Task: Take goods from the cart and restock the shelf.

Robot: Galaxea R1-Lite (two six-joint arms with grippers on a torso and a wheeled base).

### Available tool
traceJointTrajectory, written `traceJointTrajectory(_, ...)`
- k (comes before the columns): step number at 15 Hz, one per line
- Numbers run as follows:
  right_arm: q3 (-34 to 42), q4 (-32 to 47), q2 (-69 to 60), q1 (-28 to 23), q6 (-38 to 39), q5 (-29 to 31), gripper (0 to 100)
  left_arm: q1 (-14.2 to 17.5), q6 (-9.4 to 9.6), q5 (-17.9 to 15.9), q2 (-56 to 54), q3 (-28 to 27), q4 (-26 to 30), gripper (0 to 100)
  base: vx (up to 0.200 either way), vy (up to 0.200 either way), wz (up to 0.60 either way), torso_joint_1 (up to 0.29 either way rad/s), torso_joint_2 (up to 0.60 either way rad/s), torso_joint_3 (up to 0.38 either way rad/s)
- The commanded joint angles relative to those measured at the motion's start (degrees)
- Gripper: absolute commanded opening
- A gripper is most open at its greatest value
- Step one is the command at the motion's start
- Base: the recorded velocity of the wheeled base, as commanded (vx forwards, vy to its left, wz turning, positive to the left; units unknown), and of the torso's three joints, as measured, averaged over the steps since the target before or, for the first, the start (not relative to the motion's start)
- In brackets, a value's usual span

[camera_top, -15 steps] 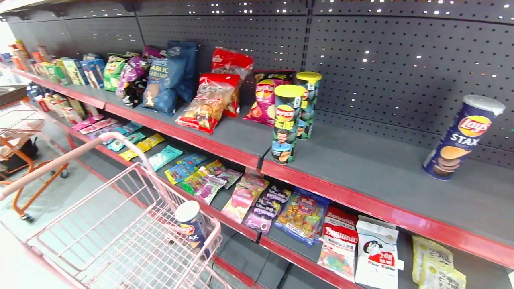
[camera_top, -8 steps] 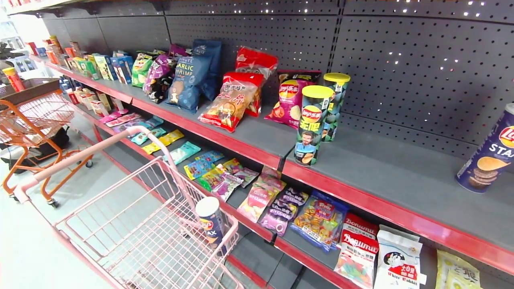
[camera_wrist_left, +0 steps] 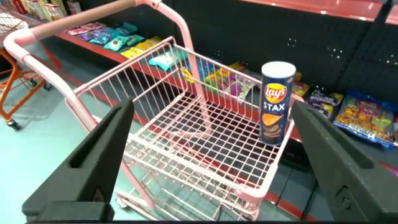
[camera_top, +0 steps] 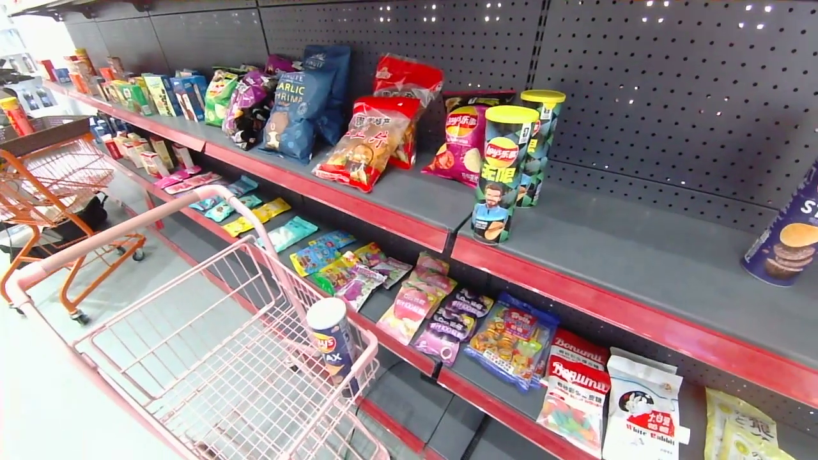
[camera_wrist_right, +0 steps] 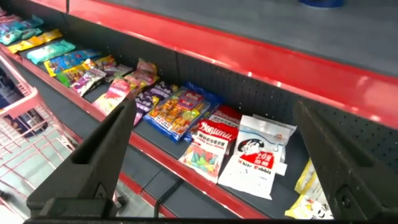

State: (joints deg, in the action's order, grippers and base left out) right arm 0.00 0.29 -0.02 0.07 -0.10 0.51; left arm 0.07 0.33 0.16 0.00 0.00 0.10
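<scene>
The can [camera_top: 329, 338] [camera_wrist_left: 275, 102] stands up straight in the far corner of the pink cart [camera_top: 128, 227] [camera_wrist_left: 81, 22], close to the wire wall next to the shelf. It looks like the only thing left in the cart. It has a white lid and a dark blue label with a red and yellow badge, white letters under the badge, and a picture of a pile of chips. The left gripper [camera_wrist_left: 211, 109] points level toward the cart from short of it, with its two fingers wide apart and holds nothing. The can sits well ahead of the fingers, toward the right one. The right gripper [camera_wrist_right: 212, 106] is also spread wide and empty, and it is over by the low part of the shelf. Another blue can [camera_top: 783, 243] of the same kind already stands on the shelf [camera_top: 639, 268], far to the right. So I think part of the job is done, and the can in the cart is yet to be picked up and put away. There is a long bare stretch of shelf between that blue can and two green cans [camera_top: 501, 172] with yellow lids. Past them lie big snack bags [camera_top: 358, 150], red, blue and purple, all with printed writing. Small candy packets [camera_top: 409, 306] lie in rows on the shelf below. An orange cart [camera_top: 57, 185] stands farther off.
</scene>
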Motion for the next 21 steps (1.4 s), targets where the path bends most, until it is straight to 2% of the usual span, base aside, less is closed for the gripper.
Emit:
traceJointTrajectory(1, 0.00, -0.03, 0.02, 0.01, 0.01, 0.02, 100, 0.01, 0.02, 0.02, 0.00, 0.00, -0.01, 100, 0.000, 0.000, 0.00, -0.154, 0.39, 0.237)
traceJointTrajectory(10, 0.00, -0.03, 0.02, 0.01, 0.01, 0.02, 100, 0.01, 0.02, -0.07, 0.09, 0.00, -0.01, 100, 0.000, 0.000, 0.00, -0.189, 0.53, 0.334)
traceJointTrajectory(13, 0.00, -0.03, 0.02, 0.01, 0.01, 0.02, 100, 0.01, 1.16, -0.77, 0.00, 0.00, -0.19, 100, 0.000, 0.000, 0.00, -0.090, 0.29, 0.190)
traceJointTrajectory(14, 0.00, -0.03, 0.02, 0.01, 0.10, 0.02, 100, 0.01, 1.08, -1.21, 0.35, -1.58, -1.06, 100, 0.000, 0.000, 0.00, -0.022, 0.09, 0.051)
traceJointTrajectory(15, 0.00, -0.03, 0.02, 0.01, 0.10, 0.02, 100, -1.48, -1.30, -1.83, 6.24, -9.05, -3.09, 100, 0.000, 0.000, 0.00, -0.012, 0.06, 0.027)
traceJointTrajectory(16, 0.00, -0.03, 0.02, 0.01, 0.10, 0.02, 100, -2.53, -4.28, -1.92, 12.39, -13.97, -3.61, 100, 0.000, 0.000, 0.00, 0.000, 0.00, 0.000)
traceJointTrajectory(17, 0.00, -0.03, 0.02, 0.01, 0.10, 0.02, 100, -4.12, -9.03, -2.00, 23.12, -23.73, -3.79, 100, 0.000, 0.000, 0.00, 0.000, 0.00, 0.000)
traceJointTrajectory(18, 0.00, -0.03, 0.02, 0.01, 0.01, 0.02, 100, -4.20, -9.12, -2.09, 26.46, -25.84, -3.88, 100, 0.000, 0.000, 0.00, 0.000, 0.00, 0.000)
traceJointTrajectory(19, 0.00, -0.03, 0.02, 0.01, 0.10, 0.02, 100, -4.12, -7.71, -2.09, 37.53, -30.41, -5.28, 100, 0.000, 0.000, 0.00, 0.000, 0.00, 0.000)
traceJointTrajectory(20, 0.00, -0.03, 0.02, 0.01, 0.10, 0.02, 100, -3.68, -6.66, -1.92, 46.14, -31.11, -9.15, 100, 0.000, 0.000, 0.00, 0.000, 0.00, 0.000)
traceJointTrajectory(21, 0.00, -0.03, 0.02, 0.01, 0.10, 0.10, 100, -2.45, -7.62, -1.92, 54.67, -30.15, -16.88, 100, 0.000, 0.000, 0.00, 0.000, 0.00, 0.000)
